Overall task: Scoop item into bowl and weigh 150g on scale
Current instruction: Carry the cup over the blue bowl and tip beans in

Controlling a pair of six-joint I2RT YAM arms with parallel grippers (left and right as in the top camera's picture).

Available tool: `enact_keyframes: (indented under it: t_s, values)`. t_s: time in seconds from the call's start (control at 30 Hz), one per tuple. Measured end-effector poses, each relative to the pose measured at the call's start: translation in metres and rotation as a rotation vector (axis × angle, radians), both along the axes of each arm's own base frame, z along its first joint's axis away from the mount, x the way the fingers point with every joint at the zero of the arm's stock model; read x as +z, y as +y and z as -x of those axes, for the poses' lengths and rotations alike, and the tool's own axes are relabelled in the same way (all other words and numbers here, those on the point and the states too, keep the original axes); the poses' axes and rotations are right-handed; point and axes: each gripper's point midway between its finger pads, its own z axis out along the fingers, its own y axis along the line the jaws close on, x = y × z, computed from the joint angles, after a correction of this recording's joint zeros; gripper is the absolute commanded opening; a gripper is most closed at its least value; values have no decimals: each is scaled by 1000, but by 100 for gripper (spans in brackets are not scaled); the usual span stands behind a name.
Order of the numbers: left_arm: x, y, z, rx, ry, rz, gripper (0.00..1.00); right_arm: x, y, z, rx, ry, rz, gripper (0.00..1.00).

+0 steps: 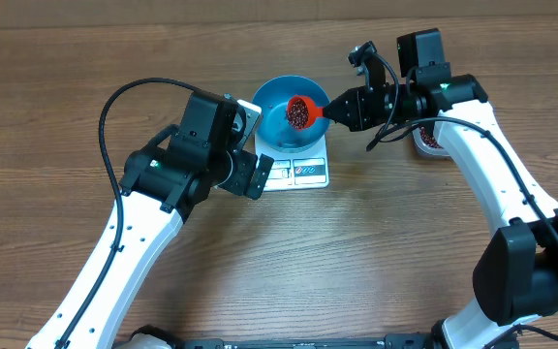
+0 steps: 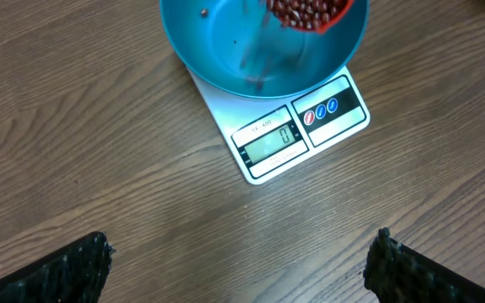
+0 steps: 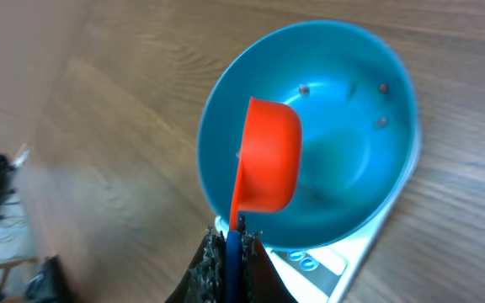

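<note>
**A:** While the scoop point(image 3: 268, 160) hangs tilted, where are the beans point(image 2: 306, 12)?

**B:** Heaped in the orange scoop, over the blue bowl point(image 1: 274, 131), which sits on the white scale point(image 1: 303, 174) so it registers what falls. The right gripper point(image 3: 230, 252) pinches the scoop's handle point(image 3: 236, 215); the left gripper point(image 2: 242, 261) hangs wide open and empty, just left of the scale.

**A:** Do the views differ?

**B:** The left wrist shows the display point(image 2: 268, 143), seemingly zero. The right wrist shows just a few beans on the bowl's floor.
</note>
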Motion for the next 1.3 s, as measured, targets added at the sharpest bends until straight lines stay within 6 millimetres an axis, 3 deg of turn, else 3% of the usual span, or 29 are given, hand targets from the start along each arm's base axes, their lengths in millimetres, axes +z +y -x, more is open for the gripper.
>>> enact_keyframes:
  t_s: [0.33,0.83,1.07,1.3]
  values:
    - [0,0,0,0,0,0,100,1,-3,-12,-51,-25,18,4]
    - [0,0,0,0,0,0,99,8,11,-9,-23,-82,49,4]
    - [0,0,0,0,0,0,100,22,14,-5,-10,-179,118,4]
    - [0,0,0,0,0,0,100,22,25,0,7,-224,188,4]
